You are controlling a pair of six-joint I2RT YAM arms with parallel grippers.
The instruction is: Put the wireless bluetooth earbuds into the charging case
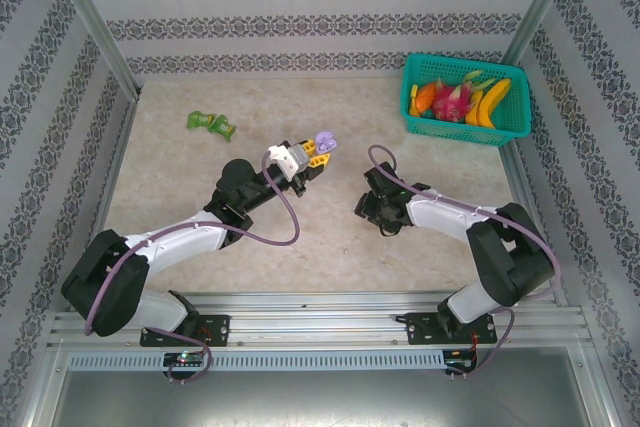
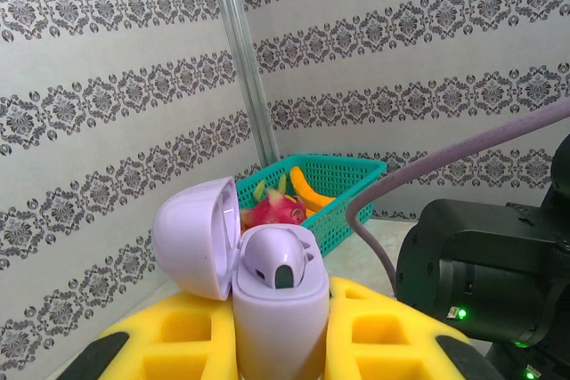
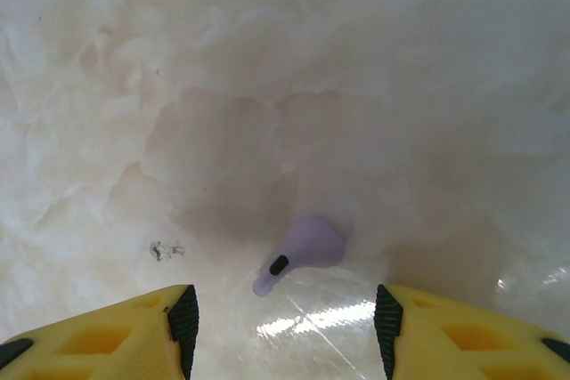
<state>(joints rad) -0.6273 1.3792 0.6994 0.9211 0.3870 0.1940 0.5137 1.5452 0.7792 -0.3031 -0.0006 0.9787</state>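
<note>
Yellow end effector point(image 3: 285, 304) over seemingly smooth earbud point(image 3: 307, 245)

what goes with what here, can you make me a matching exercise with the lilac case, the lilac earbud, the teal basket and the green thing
Things
1. lilac charging case
2. lilac earbud
3. teal basket
4. green object

Places or states
A. lying on the table under the open right gripper
B. at the far right corner, holding fruit
C. clamped in the left gripper, lid open
D. alone on the far left of the table

Pairs: 1-C, 2-A, 3-B, 4-D
</note>
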